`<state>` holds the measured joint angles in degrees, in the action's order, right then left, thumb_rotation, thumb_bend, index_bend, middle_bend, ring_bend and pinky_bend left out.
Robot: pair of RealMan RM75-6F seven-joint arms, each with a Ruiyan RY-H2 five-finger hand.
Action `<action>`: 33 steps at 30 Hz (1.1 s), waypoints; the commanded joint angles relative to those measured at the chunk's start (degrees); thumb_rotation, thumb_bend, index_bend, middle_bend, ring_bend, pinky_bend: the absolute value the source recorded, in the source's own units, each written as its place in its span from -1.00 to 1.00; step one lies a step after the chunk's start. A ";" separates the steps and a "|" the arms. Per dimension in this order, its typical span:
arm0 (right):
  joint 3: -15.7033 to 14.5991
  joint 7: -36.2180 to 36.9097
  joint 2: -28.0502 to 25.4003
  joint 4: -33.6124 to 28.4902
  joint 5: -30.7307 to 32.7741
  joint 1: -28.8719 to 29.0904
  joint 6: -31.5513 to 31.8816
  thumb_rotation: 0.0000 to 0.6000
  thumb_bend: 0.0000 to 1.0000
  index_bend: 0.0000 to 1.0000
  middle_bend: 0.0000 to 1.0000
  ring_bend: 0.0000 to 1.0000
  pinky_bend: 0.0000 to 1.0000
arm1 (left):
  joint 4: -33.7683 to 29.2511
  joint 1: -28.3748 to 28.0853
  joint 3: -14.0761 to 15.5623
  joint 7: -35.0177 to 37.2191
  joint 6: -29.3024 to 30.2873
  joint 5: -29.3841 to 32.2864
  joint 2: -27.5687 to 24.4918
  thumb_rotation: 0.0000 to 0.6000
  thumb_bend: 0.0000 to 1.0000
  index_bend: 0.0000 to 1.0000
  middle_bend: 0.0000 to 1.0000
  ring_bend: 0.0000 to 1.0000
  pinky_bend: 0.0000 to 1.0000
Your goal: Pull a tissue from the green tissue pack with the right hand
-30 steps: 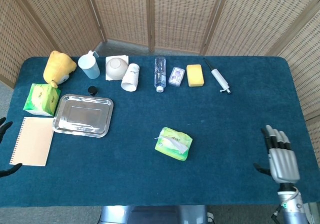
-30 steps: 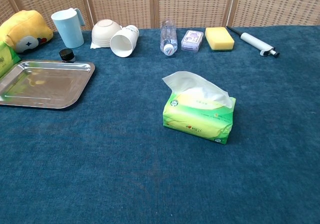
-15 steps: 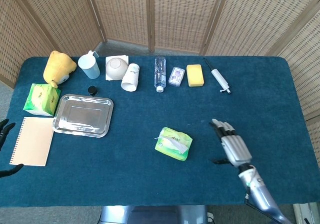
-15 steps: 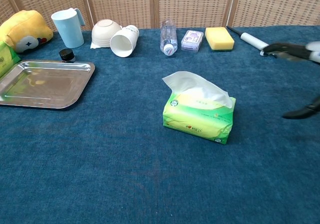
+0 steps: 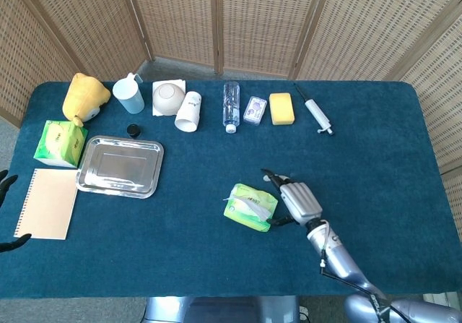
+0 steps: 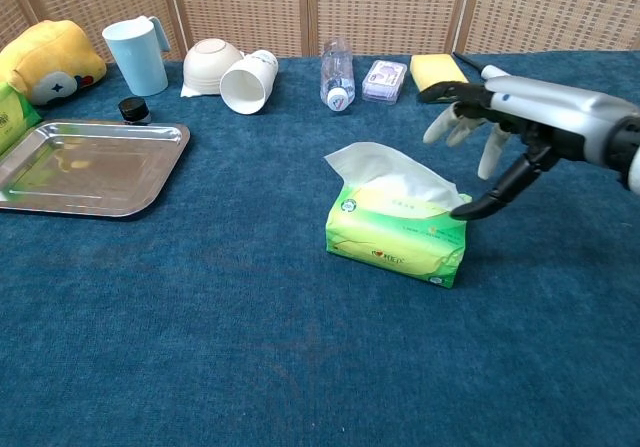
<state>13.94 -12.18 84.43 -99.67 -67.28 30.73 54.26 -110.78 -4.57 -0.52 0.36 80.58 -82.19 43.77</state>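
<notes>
Near edge, blue tabletop (image 5: pixel 216 265) — left robot hand (image 5: pixel 6 214) at the far left margin, only dark fingertips showing; it is open.

Notebook (image 5: pixel 47 203) — tan cover, spiral-bound, flat near the left edge.

Tissue pack (image 6: pixel 398 232) — green, lying near the middle of the tabletop, a white tissue (image 6: pixel 385 170) standing up out of its top slot.

Right robot hand (image 6: pixel 500 117) — silver with dark fingers, just right of the pack and above its right end. Fingers spread, grasping nothing; the thumb points down at the pack's upper right corner, and the chest view does not settle whether it touches.

Tray (image 5: pixel 119 165) — steel, rectangular, left of centre, just right of the notebook.

Second green tissue box (image 5: pixel 59 143) — just left of the tray.

Small black cap (image 5: pixel 133 129) — just beyond the tray's far edge.

Far row, left to right — yellow plush toy (image 5: pixel 84 97); pale blue cup (image 5: pixel 130 95), upright; white bowl (image 5: pixel 168 97), upside down; white paper cup (image 5: pixel 189 111), on its side; clear bottle (image 5: pixel 230 105), lying down; small clear packet (image 5: pixel 255 109); yellow sponge (image 5: pixel 281 108); white syringe (image 5: pixel 315 111).
</notes>
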 commanded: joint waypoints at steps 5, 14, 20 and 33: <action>0.74 -0.24 3.29 1.48 2.30 2.46 -0.32 1.00 -0.42 -0.35 -0.06 -0.13 0.35 | 0.12 -0.84 -0.54 -0.35 -1.37 1.38 0.38 1.00 -1.00 -1.00 -1.00 -1.00 -1.00; 2.05 -0.48 7.93 4.65 3.06 3.80 4.25 1.00 -0.04 0.45 0.53 0.41 0.62 | 0.30 -1.44 -0.80 -0.51 -2.45 2.29 0.57 1.00 -1.00 -1.00 -1.00 -1.00 -1.00; 1.96 0.62 7.90 4.32 -0.66 3.53 7.68 1.00 -0.02 0.54 0.57 0.45 0.64 | 0.37 -1.64 -0.87 -0.26 -3.03 2.84 0.47 1.00 -1.00 -1.00 -1.00 -1.00 -1.00; 9.27 -2.99 1.93 -0.47 -11.52 4.25 19.61 1.00 -0.02 0.54 0.58 0.45 0.64 | 0.11 -1.96 -0.67 0.64 -4.11 2.82 -0.09 1.00 -1.00 -1.00 -1.00 -1.00 -1.00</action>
<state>21.80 -13.57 87.70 -99.91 -78.20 34.54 72.82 -110.63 -6.52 -1.22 0.90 76.46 -79.28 43.76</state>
